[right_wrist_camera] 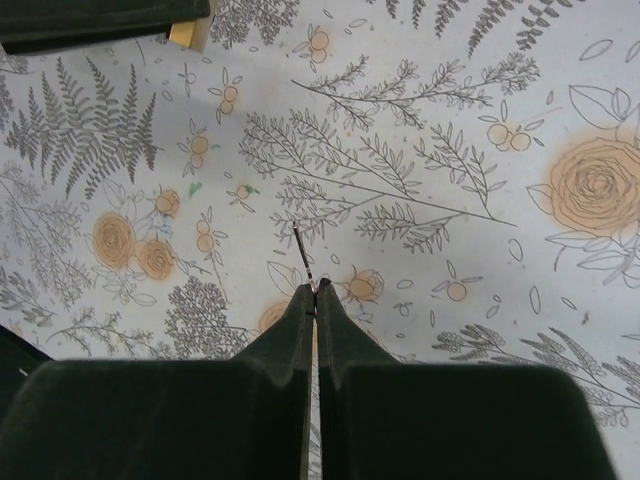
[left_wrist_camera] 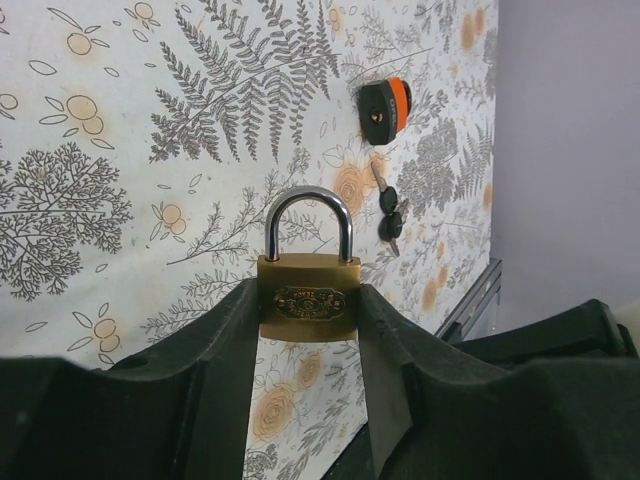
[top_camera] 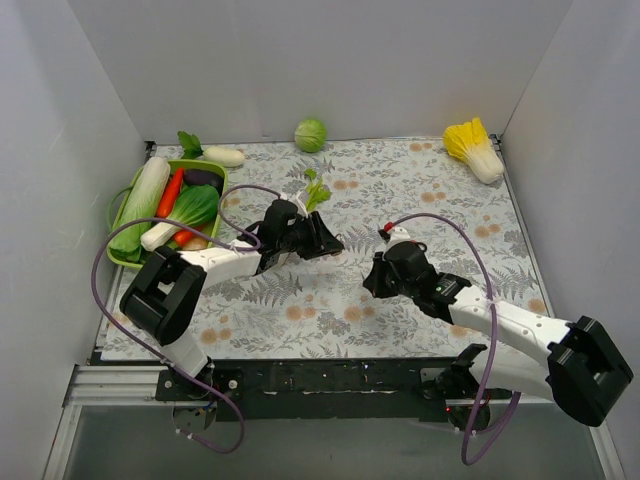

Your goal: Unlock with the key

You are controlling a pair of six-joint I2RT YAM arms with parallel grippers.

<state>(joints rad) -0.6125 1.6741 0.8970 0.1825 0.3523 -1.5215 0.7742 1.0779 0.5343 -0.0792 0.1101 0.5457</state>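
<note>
My left gripper [left_wrist_camera: 308,305] is shut on the small brass padlock [left_wrist_camera: 309,298], gripping its body from both sides with the silver shackle up. In the top view that gripper [top_camera: 325,241] is at mid-table. My right gripper [right_wrist_camera: 316,290] is shut on the key [right_wrist_camera: 303,255]; only its thin blade sticks out past the fingertips, seen edge-on. In the top view the right gripper [top_camera: 372,279] is a short way right of the left one. The brass padlock also shows in the right wrist view [right_wrist_camera: 188,35]. An orange-and-black padlock [left_wrist_camera: 385,108] and two more black-headed keys [left_wrist_camera: 389,211] lie on the cloth.
A green basket [top_camera: 117,203] of vegetables stands at the far left. A white radish [top_camera: 223,156], a green cabbage [top_camera: 311,134], a napa cabbage [top_camera: 476,150] and a leafy sprig [top_camera: 317,192] lie along the back. White walls close in three sides.
</note>
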